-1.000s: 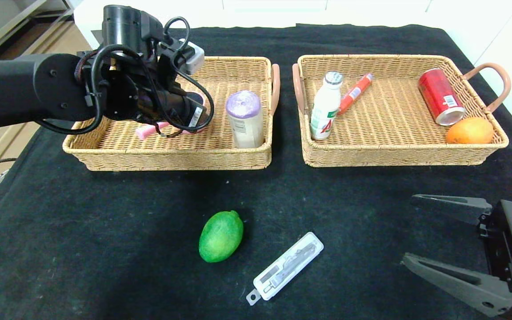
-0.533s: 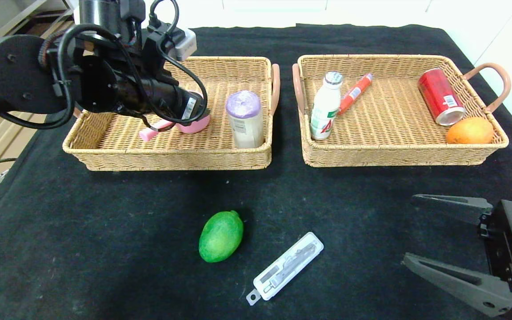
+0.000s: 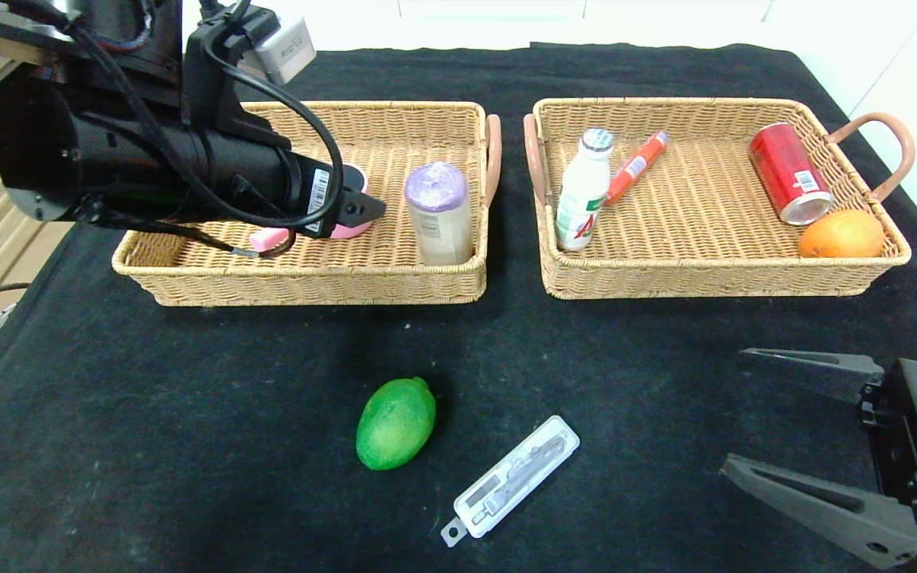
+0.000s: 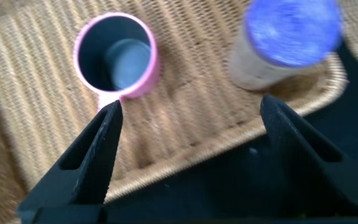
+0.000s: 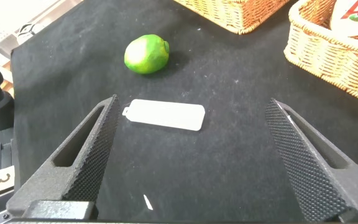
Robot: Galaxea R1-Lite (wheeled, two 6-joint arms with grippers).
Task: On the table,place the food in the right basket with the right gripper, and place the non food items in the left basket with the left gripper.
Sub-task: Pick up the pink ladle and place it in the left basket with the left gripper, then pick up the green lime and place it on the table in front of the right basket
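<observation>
My left claw (image 4: pixel 188 155) hangs spread apart over the upright pink plastic cup (image 4: pixel 115 55) in the left wicker basket (image 3: pixel 212 274); a careless retreat could topple it.

On a black tablecloth (image 3: pixel 188 414) sit 2 tan wicker baskets (image 3: pixel 307 278) with brownish-pink handles (image 3: pixel 888 151), a pink cup (image 4: pixel 117 56) with a dark inside, a beige purple-topped canister (image 3: pixel 438 213), a red can (image 3: pixel 790 183), an orange (image 3: pixel 840 234), a green lime (image 3: pixel 395 422) and a clear white-backed package (image 3: pixel 510 480).
</observation>
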